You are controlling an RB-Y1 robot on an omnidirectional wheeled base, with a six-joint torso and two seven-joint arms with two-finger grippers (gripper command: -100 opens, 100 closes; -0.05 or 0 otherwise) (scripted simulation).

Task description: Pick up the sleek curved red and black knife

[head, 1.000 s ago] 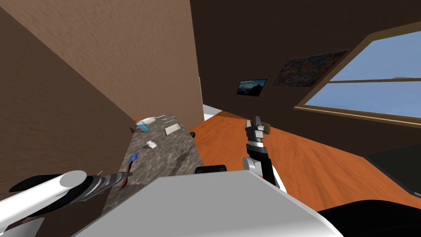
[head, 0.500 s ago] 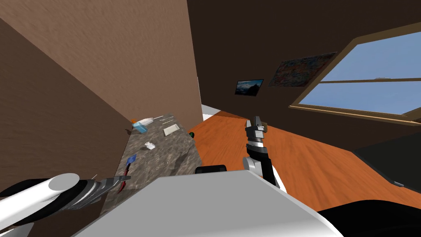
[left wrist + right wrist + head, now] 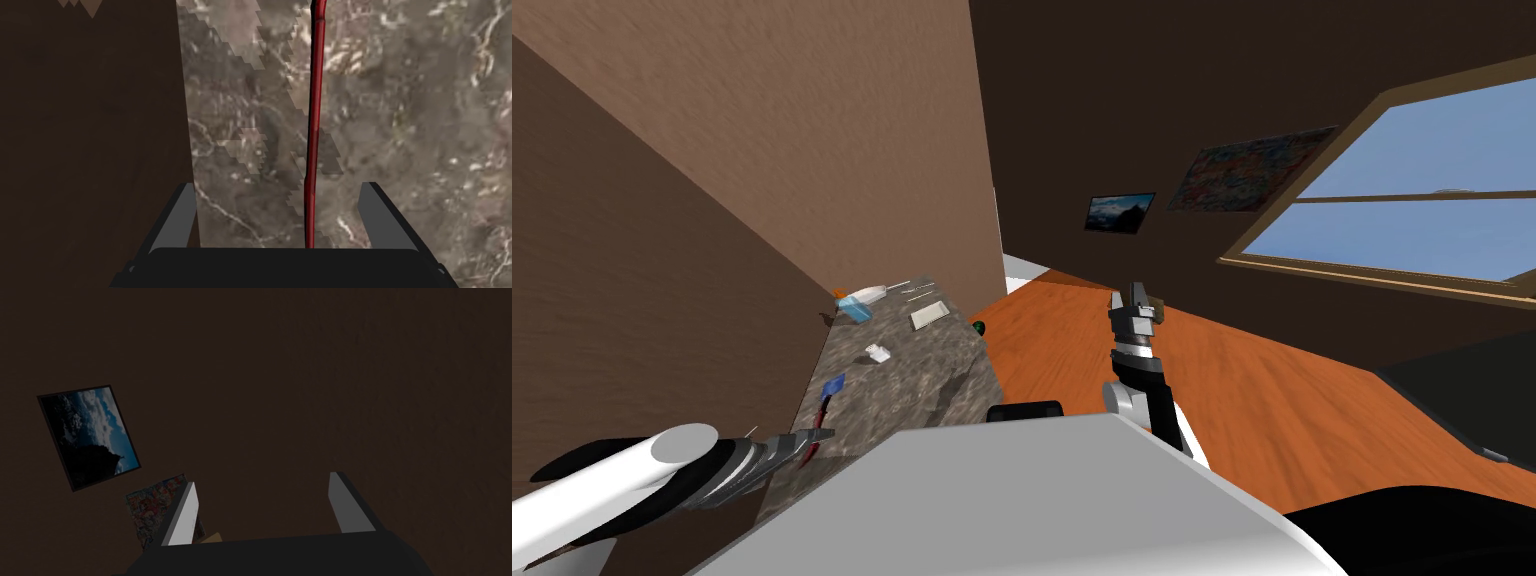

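left arm [image 3: 612,478]: white tube, dark ribbed wrist | right arm [image 3: 1144,372]: black-white | jaws: grey

My head camera has swung slightly: the window [image 3: 1412,210] now sits a little further left and lower than one second ago. The left gripper [image 3: 812,437] drew back marginally at the half-second mark and has since advanced again along the knife [image 3: 315,100].

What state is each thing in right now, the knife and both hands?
Knife: lying on the marbled counter, between the left hand's fingers, not gripped.
Left hand: open, straddling the knife.
Right hand: open, empty, held aloft.
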